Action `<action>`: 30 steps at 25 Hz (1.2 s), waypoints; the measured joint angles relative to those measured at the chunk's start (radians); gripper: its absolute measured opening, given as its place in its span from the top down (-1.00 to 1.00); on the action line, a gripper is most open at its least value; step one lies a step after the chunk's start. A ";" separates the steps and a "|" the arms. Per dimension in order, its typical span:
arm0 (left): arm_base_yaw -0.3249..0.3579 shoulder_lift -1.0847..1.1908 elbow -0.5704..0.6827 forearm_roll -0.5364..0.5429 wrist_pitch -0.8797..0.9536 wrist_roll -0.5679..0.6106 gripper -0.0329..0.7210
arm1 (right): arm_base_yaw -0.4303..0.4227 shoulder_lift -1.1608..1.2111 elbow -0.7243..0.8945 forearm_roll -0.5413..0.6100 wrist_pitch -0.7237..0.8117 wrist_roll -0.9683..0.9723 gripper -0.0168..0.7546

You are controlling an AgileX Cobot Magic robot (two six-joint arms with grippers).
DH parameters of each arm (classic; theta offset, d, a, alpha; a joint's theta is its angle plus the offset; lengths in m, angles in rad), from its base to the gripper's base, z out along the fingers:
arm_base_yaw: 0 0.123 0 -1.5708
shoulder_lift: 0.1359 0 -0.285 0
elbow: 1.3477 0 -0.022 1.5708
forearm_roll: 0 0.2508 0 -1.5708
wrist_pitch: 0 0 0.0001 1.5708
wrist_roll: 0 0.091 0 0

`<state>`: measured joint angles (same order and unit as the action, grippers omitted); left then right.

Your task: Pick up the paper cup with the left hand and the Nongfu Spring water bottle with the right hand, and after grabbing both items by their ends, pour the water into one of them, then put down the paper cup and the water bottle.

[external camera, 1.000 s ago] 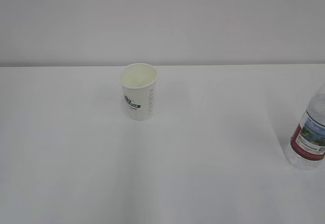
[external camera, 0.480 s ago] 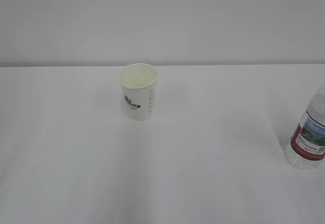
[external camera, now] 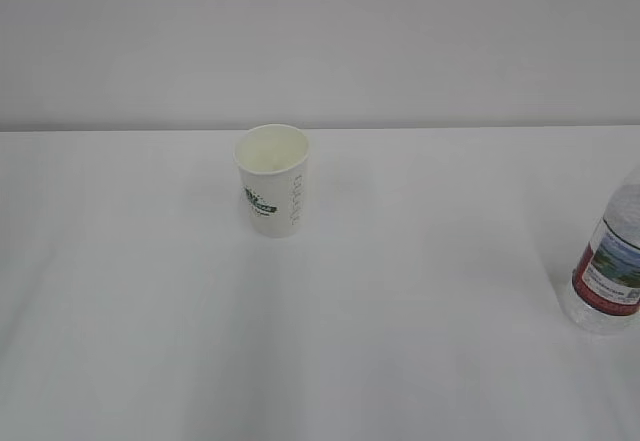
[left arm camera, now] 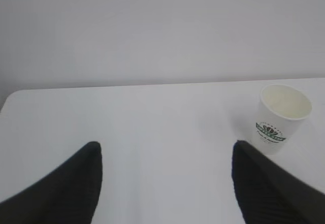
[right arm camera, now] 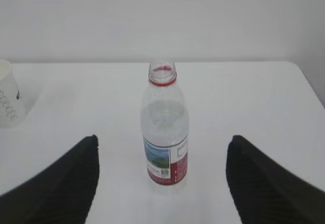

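Note:
The paper cup (external camera: 274, 179) stands upright and empty on the white table, left of centre; in the left wrist view the paper cup (left arm camera: 282, 116) is ahead and to the right of my open left gripper (left arm camera: 165, 148), which holds nothing. The Nongfu Spring water bottle (external camera: 608, 273) stands at the exterior view's right edge, partly cut off. In the right wrist view the Nongfu Spring water bottle (right arm camera: 164, 132) is upright, uncapped, with clear water in it, straight ahead of my open right gripper (right arm camera: 161, 141). Neither arm shows in the exterior view.
The white table (external camera: 400, 341) runs back to a plain grey wall. Its left corner (left arm camera: 12, 99) shows in the left wrist view, its right edge (right arm camera: 307, 84) in the right wrist view. The cup's edge (right arm camera: 9, 99) appears at the left there.

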<state>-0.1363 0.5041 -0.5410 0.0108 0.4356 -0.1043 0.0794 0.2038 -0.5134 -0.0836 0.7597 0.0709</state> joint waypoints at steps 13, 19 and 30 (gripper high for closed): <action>0.000 0.002 0.033 0.112 -0.218 0.000 -0.62 | 0.000 0.000 0.110 0.013 -0.392 0.003 -0.56; 0.000 0.011 0.048 0.114 -0.295 0.000 -0.62 | 0.000 0.000 0.120 0.013 -0.426 0.003 -0.56; 0.000 0.089 0.182 0.115 -0.603 0.000 -0.62 | 0.000 0.000 0.210 0.013 -0.579 0.003 -0.57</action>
<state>-0.1363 0.5931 -0.3588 0.1262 -0.1671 -0.1043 0.0794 0.2038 -0.3039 -0.0711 0.1804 0.0740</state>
